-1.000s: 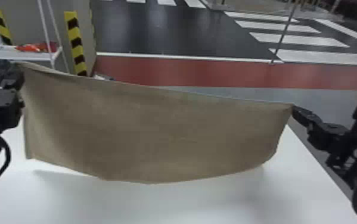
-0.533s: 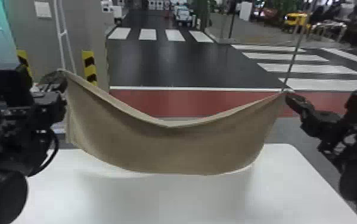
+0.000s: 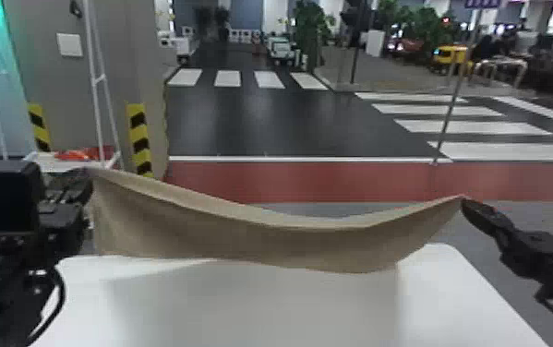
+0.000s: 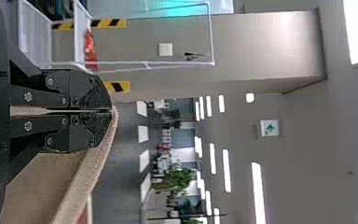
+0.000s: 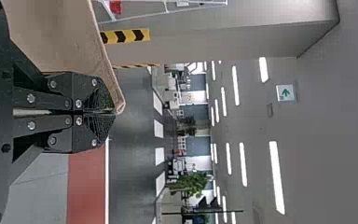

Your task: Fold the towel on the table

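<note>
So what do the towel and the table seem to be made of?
The towel looks like soft, matte cloth, perhaps cotton: it sags and shows a grainy edge at the left claw. The white table seems to be hard plastic or laminate with a smooth finish: flat, even surface, rounded corners.

We now see the towel [image 3: 252, 235] sag along its top edge, nearly straight before, its hem appearing closer to the surface's [image 3: 261, 314] far edge.

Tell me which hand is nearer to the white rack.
Left. The left hand, at one corner of the towel, has the rack behind it in the head view; the right hand, at another corner, is well to the rack's right.
</note>
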{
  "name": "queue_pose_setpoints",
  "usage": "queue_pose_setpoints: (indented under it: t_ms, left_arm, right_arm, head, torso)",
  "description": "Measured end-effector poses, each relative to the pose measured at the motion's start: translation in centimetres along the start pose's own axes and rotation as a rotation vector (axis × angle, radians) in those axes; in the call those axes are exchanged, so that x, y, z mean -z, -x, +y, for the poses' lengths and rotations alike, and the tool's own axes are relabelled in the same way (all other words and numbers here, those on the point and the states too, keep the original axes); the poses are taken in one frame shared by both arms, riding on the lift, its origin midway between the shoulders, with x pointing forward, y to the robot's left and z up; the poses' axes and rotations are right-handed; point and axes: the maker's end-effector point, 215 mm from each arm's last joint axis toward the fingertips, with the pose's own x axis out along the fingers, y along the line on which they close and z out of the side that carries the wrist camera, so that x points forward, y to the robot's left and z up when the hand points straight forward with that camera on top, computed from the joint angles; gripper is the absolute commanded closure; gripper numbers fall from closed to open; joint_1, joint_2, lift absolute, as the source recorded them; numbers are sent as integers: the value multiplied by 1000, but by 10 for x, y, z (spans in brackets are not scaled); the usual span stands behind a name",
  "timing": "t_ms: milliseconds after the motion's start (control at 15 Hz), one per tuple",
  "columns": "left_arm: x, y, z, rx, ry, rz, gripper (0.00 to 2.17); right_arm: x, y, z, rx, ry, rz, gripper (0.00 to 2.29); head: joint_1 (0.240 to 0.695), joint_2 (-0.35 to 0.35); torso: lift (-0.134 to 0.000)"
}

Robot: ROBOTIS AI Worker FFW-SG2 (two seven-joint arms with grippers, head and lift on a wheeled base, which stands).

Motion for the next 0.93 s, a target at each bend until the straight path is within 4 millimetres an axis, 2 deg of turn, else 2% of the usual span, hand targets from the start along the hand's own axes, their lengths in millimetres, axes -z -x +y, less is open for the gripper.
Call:
queue_pose_setpoints:
  t_ms: [67,267,333,533,600,733,800,933]
  left_arm:
    - [21,24,0,3,-31,46,1096]
    - [68,83,0,-5,-90,133,1096]
    - [80,99,0,-5,-103,156,1096]
    - [113,148,9,-4,-142,230,1096]
    - [121,163,16,-9,-156,254,1092]
    - [135,189,28,-19,-195,311,1096]
    - [144,198,32,-26,-227,346,1096]
    - [154,206,33,-30,-266,392,1092]
  right_arm:
    - [13,21,-3,-1,-3,12,1112]
    - [35,79,-19,15,-25,36,1112]
    - [40,94,-20,13,-32,41,1112]
    - [46,146,-19,-31,-60,49,1112]
    - [49,164,-20,-41,-67,57,1112]
    - [58,188,-25,-35,-65,82,1112]
    - [65,193,-29,-25,-64,96,1112]
    - [75,191,-33,-8,-65,110,1112]
  head:
    - [502,-141]
    - [576,-171]
    - [625,-192]
    - [693,-212]
    - [695,-217]
    - [695,-232]
    - [695,-235]
    - [695,-238]
  torso:
    - [-128]
    - [-128]
    - [-128]
    - [-128]
    - [-128]
    - [-128]
    - [-128]
    - [-128]
